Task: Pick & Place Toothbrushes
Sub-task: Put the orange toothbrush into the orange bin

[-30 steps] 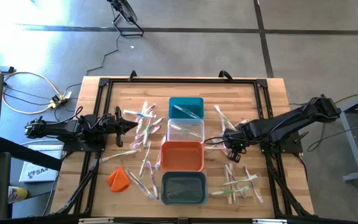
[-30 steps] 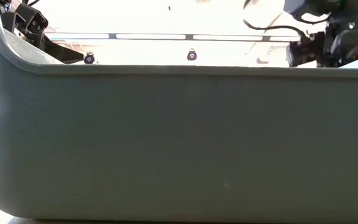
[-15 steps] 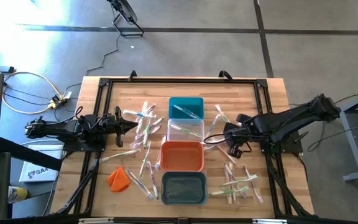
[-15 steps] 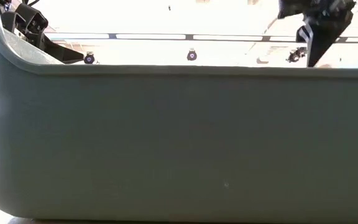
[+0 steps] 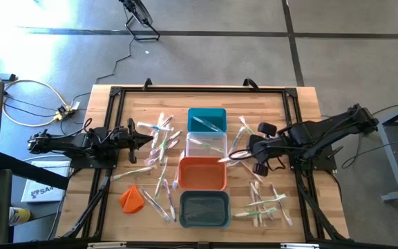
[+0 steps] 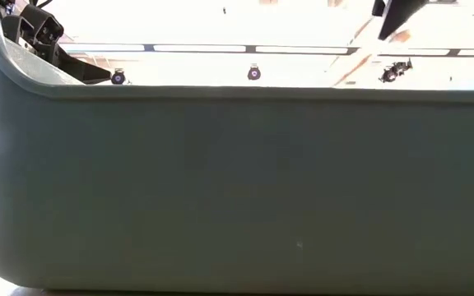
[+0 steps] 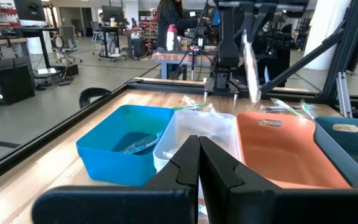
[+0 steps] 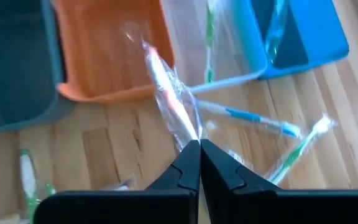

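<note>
Several thin pale toothbrushes lie flat on the wooden table: one group [image 5: 159,142] left of the bins, another [image 5: 264,204] at the near right, and a few [image 5: 244,126] at the far right. My right gripper [image 5: 243,156] hangs above the table just right of the orange bin [image 5: 202,173], shut on a toothbrush in a clear wrapper [image 8: 166,87]. My left gripper [image 5: 150,140] rests shut and level at the table's left, touching nothing. A green toothbrush [image 8: 210,37] lies in the clear bin [image 5: 206,144], and another lies in the teal bin [image 5: 206,119]. My right gripper pinches one end of the wrapped toothbrush [image 8: 190,134] between its two fingertips. The fingers slant down from the table's right side. The toothbrush is lifted clear of the table and sticks out beyond the fingertips, its free end [image 8: 135,37] over the orange bin's corner.
Four bins stand in a row down the table's middle, from far to near: teal, clear, orange and grey [image 5: 204,209]. An orange cloth lump [image 5: 131,198] lies at the near left. A black frame [image 5: 116,93] borders the table. The grey bin's wall [image 6: 237,189] fills the low view.
My right gripper has risen from the table with the wrapped toothbrush, shifted a little toward the bins and rolled at the wrist. The toothbrush, which was down among the others, now hangs clear of the table. In the low view the gripper has climbed to the top edge.
</note>
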Action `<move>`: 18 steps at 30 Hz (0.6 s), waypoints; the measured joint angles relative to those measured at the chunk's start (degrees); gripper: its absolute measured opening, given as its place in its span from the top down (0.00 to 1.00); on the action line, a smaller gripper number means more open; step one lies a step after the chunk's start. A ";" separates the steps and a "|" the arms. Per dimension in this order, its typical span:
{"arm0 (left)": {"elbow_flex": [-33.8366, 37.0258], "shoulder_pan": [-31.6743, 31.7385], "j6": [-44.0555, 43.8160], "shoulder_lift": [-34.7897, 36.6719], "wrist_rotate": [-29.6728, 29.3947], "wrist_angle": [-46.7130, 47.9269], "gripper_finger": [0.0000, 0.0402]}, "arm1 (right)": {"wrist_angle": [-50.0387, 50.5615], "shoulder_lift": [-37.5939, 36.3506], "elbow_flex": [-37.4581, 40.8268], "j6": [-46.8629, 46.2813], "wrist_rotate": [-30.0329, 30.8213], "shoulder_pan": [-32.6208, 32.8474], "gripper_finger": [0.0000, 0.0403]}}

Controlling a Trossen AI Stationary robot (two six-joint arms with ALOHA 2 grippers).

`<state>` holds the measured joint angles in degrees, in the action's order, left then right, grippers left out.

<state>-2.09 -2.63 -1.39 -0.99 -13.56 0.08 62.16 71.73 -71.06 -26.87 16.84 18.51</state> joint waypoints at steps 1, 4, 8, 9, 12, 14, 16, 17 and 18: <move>0.00 0.02 0.00 0.00 0.00 0.00 1.00 | -1.29 -0.02 -0.03 1.05 -0.02 0.00 0.99; 0.00 0.01 0.01 0.02 0.00 0.00 1.00 | -5.12 0.00 -0.03 3.81 -0.37 -0.01 0.99; 0.00 0.02 0.00 0.02 0.00 0.00 1.00 | -9.48 1.72 -0.03 7.08 -0.75 -0.27 0.99; 0.00 0.00 0.00 0.02 0.00 0.00 1.00 | -10.28 2.54 -0.03 7.74 -1.11 -0.27 0.99; 0.00 0.00 0.00 0.00 0.00 0.00 1.00 | -13.28 6.02 -0.03 9.90 -2.00 -0.64 0.99; 0.00 0.02 0.00 0.02 0.00 0.00 1.00 | -14.26 8.70 -0.03 11.46 -2.22 -0.62 0.99; 0.01 0.01 0.00 0.00 0.00 0.00 1.00 | -15.87 11.51 -0.01 13.08 -2.18 -0.77 0.99; 0.00 0.01 0.00 0.02 0.00 0.00 1.00 | -16.93 12.84 -0.01 13.85 -2.20 -0.94 0.99; 0.01 0.01 0.00 0.01 0.00 0.00 1.00 | -17.97 13.98 -0.01 14.70 -2.30 -1.01 0.99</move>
<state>-2.08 -2.62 -1.39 -0.98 -13.56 0.08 44.19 85.71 -71.07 -12.17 14.54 17.50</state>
